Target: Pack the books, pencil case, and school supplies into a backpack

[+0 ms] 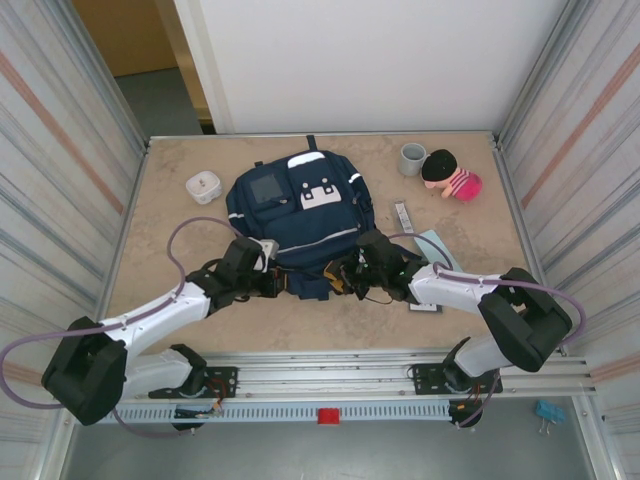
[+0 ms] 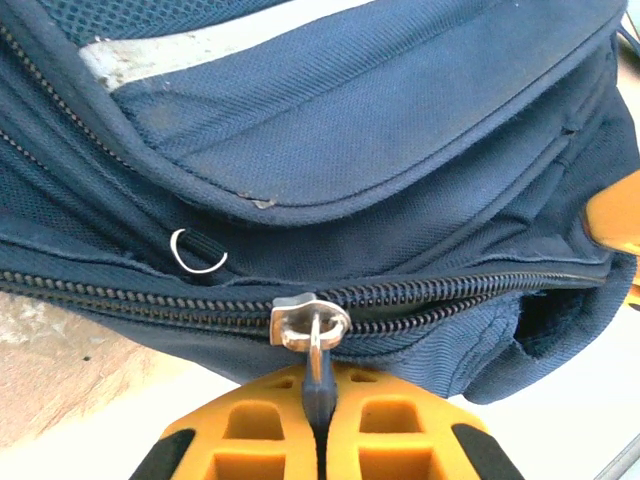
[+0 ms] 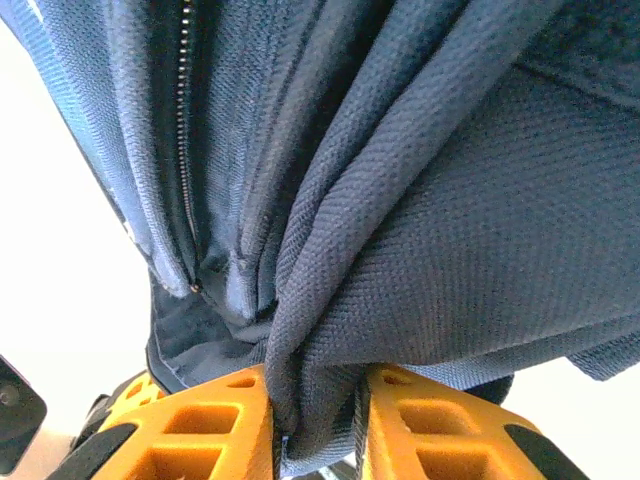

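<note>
Packing had not really begun: as far as the top view showed, nothing was inside the bag, and the work was at the opening of the main zip.

At ten o'clock from the bag sat a rounded white box (image 1: pixel 203 186), glossy and hard-looking. The left gripper (image 2: pixel 318 400) had its ribbed orange fingers (image 2: pixel 250 430) pressed together on the dark tab of the zipper pull (image 2: pixel 310 325), a small bright metal slider on a coarse black toothed track. Left of the slider the teeth meshed. Right of it they seemed to part a little, so I judged the zip barely started.

The backpack (image 1: pixel 300 215) lay in the middle of the table (image 1: pixel 170 300), front pocket up. It was navy woven fabric, soft and slumped, with white patches and a thin pale stripe. At its six o'clock edge the right gripper (image 3: pixel 315 420) pinched a thick fold of that cloth between narrow fingers, apparently to brace the bag.

At three o'clock from the bag lay the narrow grey-white bar (image 1: pixel 403 216), rigid and flat. At two o'clock stood a grey cup (image 1: pixel 412 158). The thin pale teal book (image 1: pixel 435 245) lay at four o'clock, partly under the right arm. A pink and black plush doll (image 1: pixel 450 175) lay just beside the cup. The book and the bar were yet to go in.
</note>
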